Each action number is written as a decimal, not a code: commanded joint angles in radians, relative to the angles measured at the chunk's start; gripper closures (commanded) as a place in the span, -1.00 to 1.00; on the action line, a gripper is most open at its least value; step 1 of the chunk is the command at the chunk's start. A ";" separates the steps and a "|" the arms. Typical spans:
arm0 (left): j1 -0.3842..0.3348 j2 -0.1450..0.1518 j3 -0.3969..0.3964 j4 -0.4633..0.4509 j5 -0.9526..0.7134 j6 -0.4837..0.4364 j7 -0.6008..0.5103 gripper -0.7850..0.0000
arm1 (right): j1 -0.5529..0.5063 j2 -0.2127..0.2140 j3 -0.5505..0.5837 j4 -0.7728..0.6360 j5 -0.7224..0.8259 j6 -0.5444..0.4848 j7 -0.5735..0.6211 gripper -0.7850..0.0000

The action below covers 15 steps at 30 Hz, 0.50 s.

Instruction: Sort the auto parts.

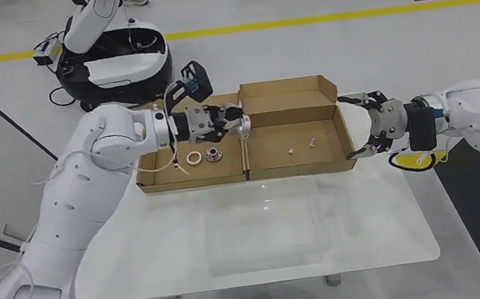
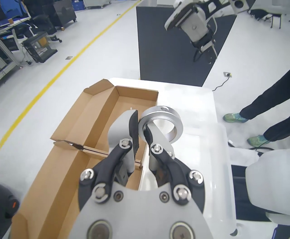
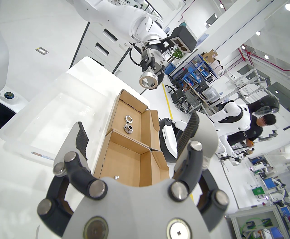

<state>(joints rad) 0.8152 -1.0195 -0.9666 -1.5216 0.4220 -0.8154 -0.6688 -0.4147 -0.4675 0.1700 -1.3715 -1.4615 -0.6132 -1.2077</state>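
Along the twelve o'clock edge of the white table (image 1: 144, 251) two brown cardboard boxes stand side by side with their walls touching. The left gripper (image 2: 141, 126) hangs above that shared wall. Its jaws are clamped on a silver metal collar ring with a threaded side hole (image 2: 175, 132), with one finger inside the ring and the other outside, pinching its wall. The ring is held in the air, clear of both boxes. Below it, at about eight o'clock, the left cardboard box (image 1: 190, 182) holds a flat silver washer (image 1: 194, 158) and, just beside that, a silver flanged hub (image 1: 212, 156). The right cardboard box (image 1: 301, 169) has two small silver fasteners (image 1: 310, 141) near the six o'clock side of its floor, a little apart from each other. The right gripper (image 1: 365, 125) sits at three o'clock of this box, just outside its side wall, with its jaws spread wide and nothing between them. A clear plastic tray (image 1: 233, 240) lies at the table's centre, toward six o'clock from the boxes.
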 commanded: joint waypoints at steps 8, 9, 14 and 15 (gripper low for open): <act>0.055 0.016 -0.073 0.004 -0.163 -0.071 0.065 1.00 | 0.000 0.000 0.000 0.000 0.000 0.000 0.000 -1.00; 0.066 0.018 -0.084 0.005 -0.184 -0.080 0.085 1.00 | 0.000 0.000 0.000 0.000 0.000 0.000 0.000 -1.00; 0.104 0.028 -0.134 -0.001 -0.211 -0.107 0.127 1.00 | 0.000 0.000 0.000 0.000 0.000 0.000 0.000 -1.00; 0.113 0.029 -0.141 -0.012 -0.217 -0.113 0.139 1.00 | 0.000 0.000 0.000 0.000 0.000 0.000 0.000 -1.00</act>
<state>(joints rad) 0.9217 -0.9919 -1.1015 -1.5238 0.2006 -0.9258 -0.5361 -0.4147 -0.4675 0.1700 -1.3715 -1.4615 -0.6132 -1.2077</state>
